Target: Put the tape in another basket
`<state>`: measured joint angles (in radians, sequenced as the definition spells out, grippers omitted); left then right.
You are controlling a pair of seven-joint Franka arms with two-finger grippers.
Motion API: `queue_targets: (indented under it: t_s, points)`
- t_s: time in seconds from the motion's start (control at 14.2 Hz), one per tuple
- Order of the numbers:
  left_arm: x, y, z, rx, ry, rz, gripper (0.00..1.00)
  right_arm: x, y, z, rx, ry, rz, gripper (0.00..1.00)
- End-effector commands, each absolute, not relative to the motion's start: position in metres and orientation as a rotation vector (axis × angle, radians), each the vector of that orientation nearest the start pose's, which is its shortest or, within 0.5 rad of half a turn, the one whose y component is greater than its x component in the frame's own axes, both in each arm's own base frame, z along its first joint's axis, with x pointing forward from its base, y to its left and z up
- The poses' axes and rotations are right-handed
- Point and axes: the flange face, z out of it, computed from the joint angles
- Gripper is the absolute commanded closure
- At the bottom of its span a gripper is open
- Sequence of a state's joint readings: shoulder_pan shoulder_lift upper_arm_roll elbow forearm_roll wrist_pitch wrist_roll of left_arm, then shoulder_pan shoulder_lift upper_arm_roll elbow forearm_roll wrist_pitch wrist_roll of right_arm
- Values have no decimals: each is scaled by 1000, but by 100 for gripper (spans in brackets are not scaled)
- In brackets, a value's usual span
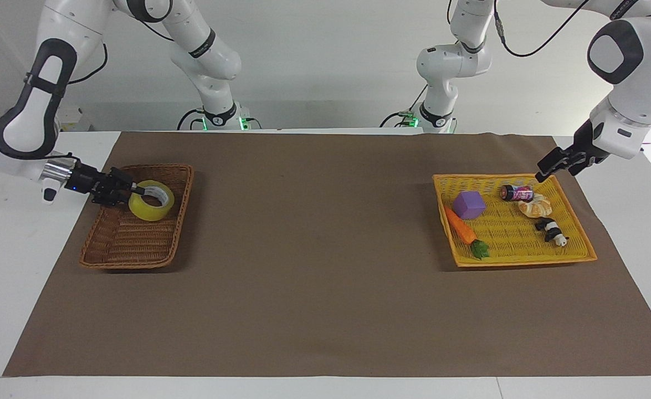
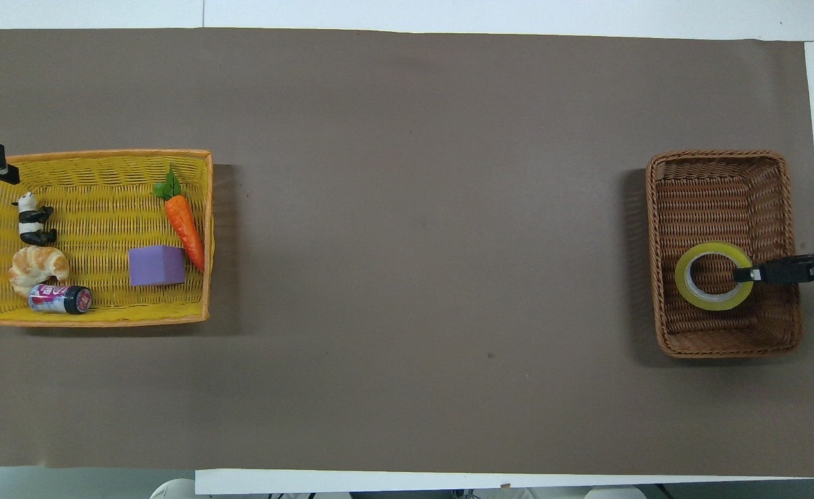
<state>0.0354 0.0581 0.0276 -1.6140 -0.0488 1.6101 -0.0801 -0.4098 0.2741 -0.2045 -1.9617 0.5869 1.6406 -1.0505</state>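
The tape (image 1: 151, 207), a yellow roll with a whitish core, lies flat low inside the brown wicker basket (image 1: 116, 250) at the right arm's end of the table. It also shows in the overhead view (image 2: 713, 298), inside the basket (image 2: 725, 339). My right gripper (image 1: 137, 191) reaches in over the basket's outer wall and is shut on the roll's wall; it also shows in the overhead view (image 2: 743, 275). I cannot tell whether the roll rests on the basket floor. My left gripper (image 1: 548, 169) hangs in the air by the yellow basket's outer corner, holding nothing that I can see.
The flat yellow basket (image 1: 524, 258) at the left arm's end holds a purple cube (image 1: 468, 204), a carrot (image 1: 461, 229), a small can (image 1: 516, 193), a croissant (image 1: 534, 206) and a panda figure (image 1: 551, 230). A brown mat (image 1: 325, 288) covers the table.
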Motion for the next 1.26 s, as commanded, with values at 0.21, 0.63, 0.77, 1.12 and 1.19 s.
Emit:
queue_targets:
  t_s: [0.21,0.63,0.77,1.12,1.19]
  points:
    - [569,28,594,-3123,-187,206,0,510,-239,398,-2614,-525,-58,0]
    - [569,-13,621,-3092,-73,283,0,532,-168,519,-2906,-415,-9,0]
    - [563,-12,631,-3093,-72,257,0,522,-134,556,-3028,-234,69,0]
    - [533,-5,589,-3096,-41,251,0,522,-97,615,-3138,-101,189,0]
    - [532,-5,587,-3095,-41,258,0,528,-94,623,-3140,-86,233,0]
